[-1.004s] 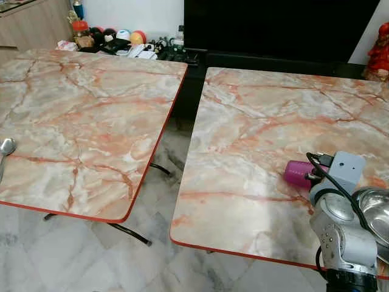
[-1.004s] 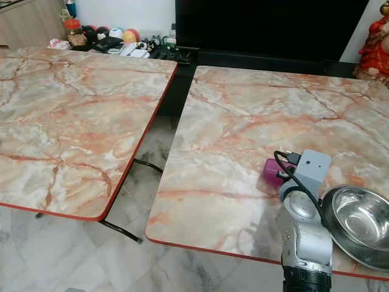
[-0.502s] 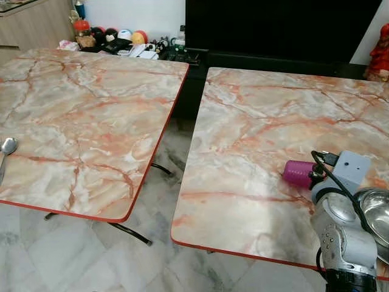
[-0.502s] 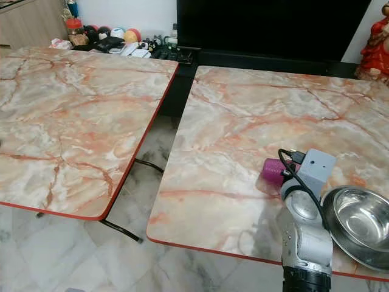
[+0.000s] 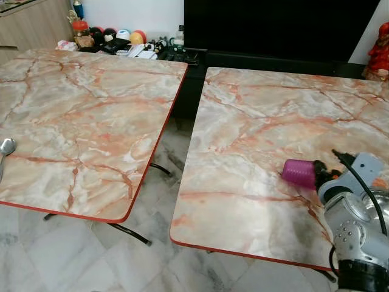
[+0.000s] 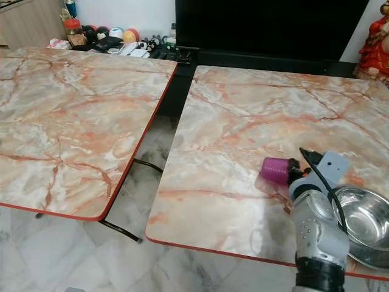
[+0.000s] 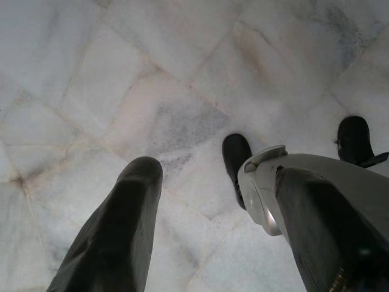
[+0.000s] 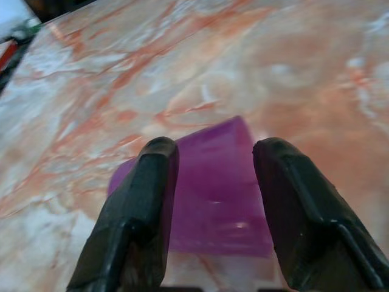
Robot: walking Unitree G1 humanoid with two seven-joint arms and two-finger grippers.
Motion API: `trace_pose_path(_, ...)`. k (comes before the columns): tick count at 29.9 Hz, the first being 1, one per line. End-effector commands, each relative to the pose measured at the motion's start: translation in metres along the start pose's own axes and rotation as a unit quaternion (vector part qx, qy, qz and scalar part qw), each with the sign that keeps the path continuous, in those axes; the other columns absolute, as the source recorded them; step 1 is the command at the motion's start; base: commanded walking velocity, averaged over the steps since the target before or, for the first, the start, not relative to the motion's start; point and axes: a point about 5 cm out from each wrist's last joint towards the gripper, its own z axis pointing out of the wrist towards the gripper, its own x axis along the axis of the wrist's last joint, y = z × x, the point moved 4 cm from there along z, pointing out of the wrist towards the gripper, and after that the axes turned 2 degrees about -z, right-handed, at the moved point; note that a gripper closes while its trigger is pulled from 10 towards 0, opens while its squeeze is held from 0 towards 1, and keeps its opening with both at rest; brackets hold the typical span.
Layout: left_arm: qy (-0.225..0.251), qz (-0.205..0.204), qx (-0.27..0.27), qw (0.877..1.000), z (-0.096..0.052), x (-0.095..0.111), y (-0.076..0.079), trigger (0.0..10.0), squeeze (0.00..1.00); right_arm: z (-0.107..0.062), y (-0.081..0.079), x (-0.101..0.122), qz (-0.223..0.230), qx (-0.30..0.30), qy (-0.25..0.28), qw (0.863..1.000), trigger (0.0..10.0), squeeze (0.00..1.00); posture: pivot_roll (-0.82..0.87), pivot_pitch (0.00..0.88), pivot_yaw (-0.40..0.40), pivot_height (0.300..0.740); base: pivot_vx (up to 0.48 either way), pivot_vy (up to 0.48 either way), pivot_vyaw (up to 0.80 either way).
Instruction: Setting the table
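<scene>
Fingers (image 8: 140, 207) of the right gripper (image 8: 213, 201) are sitting on both sides of a purple cup (image 8: 213, 182), gripping it. This cup is lying on its side on the right table (image 5: 255, 121), beside a metal bowl (image 6: 364, 219). Left gripper (image 7: 225, 225) is hanging open over the floor (image 7: 121, 91). No writing is showing.

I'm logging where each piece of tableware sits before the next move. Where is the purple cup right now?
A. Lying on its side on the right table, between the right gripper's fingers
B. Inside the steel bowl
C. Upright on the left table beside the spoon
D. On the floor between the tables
A: the purple cup lies on its side on the right table, with the right gripper straddling it, a finger on either side.
</scene>
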Motion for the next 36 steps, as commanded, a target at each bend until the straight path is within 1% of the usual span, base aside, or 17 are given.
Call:
trace_pose_path(1,-0.007,-0.007,0.002,1.0,-0.002,-0.006,-0.003,10.0,0.0,0.002,0.0,0.005,0.007,0.012,0.007,1.0,10.0,0.0,-0.05,0.123,-0.009,0.74,0.0,0.0,0.0)
trace_pose_path(3,-0.005,-0.007,0.003,1.0,-0.002,-0.005,-0.005,10.0,0.0,0.005,0.005,0.01,0.001,0.009,0.01,1.0,10.0,0.0,-0.05,0.125,-0.007,0.74,0.0,0.0,0.0)
trace_pose_path(6,-0.004,-0.005,0.004,1.0,-0.002,-0.005,-0.006,10.0,0.0,0.006,0.007,0.014,0.0,0.01,0.013,1.0,10.0,0.0,-0.04,0.126,-0.002,0.74,0.0,0.0,0.0)
trace_pose_path(10,-0.004,-0.004,0.004,1.0,-0.002,-0.005,-0.006,10.0,0.0,0.007,0.009,0.013,0.002,0.01,0.011,1.0,10.0,0.0,-0.04,0.125,-0.001,0.74,0.0,0.0,0.0)
trace_pose_path(16,-0.003,0.002,0.001,1.0,-0.002,-0.003,-0.006,10.0,0.0,0.006,0.012,-0.001,0.015,0.006,-0.016,1.0,10.0,0.0,-0.04,0.126,0.001,0.74,0.0,0.0,0.0)
trace_pose_path(25,-0.003,0.005,0.0,1.0,-0.002,-0.002,-0.006,10.0,0.0,0.006,0.015,-0.011,0.047,-0.002,-0.039,0.998,10.0,0.0,-0.04,0.126,0.001,0.74,0.0,0.0,0.0)
trace_pose_path(27,-0.003,0.005,0.0,1.0,-0.002,-0.002,-0.006,10.0,0.0,0.006,0.016,-0.015,0.047,-0.005,-0.045,0.998,10.0,0.0,-0.04,0.126,0.001,0.74,0.0,0.0,0.0)
trace_pose_path(28,-0.004,0.005,0.0,1.0,-0.002,-0.002,-0.006,10.0,0.0,0.005,0.015,-0.017,0.049,-0.004,-0.048,0.998,9.7,0.0,-0.04,0.126,0.001,0.74,0.0,0.0,0.0)
trace_pose_path(29,-0.004,0.005,0.0,1.0,-0.002,-0.002,-0.006,10.0,0.0,0.005,0.015,-0.018,0.051,-0.004,-0.05,0.997,5.8,0.0,-0.04,0.127,0.0,0.74,0.0,0.0,0.0)
trace_pose_path(30,-0.004,0.005,0.0,1.0,-0.002,-0.002,-0.006,10.0,0.0,0.005,0.015,-0.018,0.051,-0.004,-0.05,0.997,5.8,0.0,-0.04,0.127,0.0,0.74,0.0,0.0,0.0)
trace_pose_path(31,-0.005,0.006,0.0,1.0,-0.002,-0.003,-0.005,10.0,0.0,0.005,0.015,-0.021,0.06,-0.006,-0.057,0.997,0.0,0.0,-0.04,0.127,0.0,0.74,0.0,0.0,0.0)
trace_pose_path(36,-0.006,0.006,-0.001,1.0,-0.001,-0.003,-0.005,10.0,0.0,0.004,0.013,-0.027,0.064,-0.004,-0.067,0.996,0.0,0.0,-0.04,0.128,-0.001,0.74,0.0,0.0,0.0)
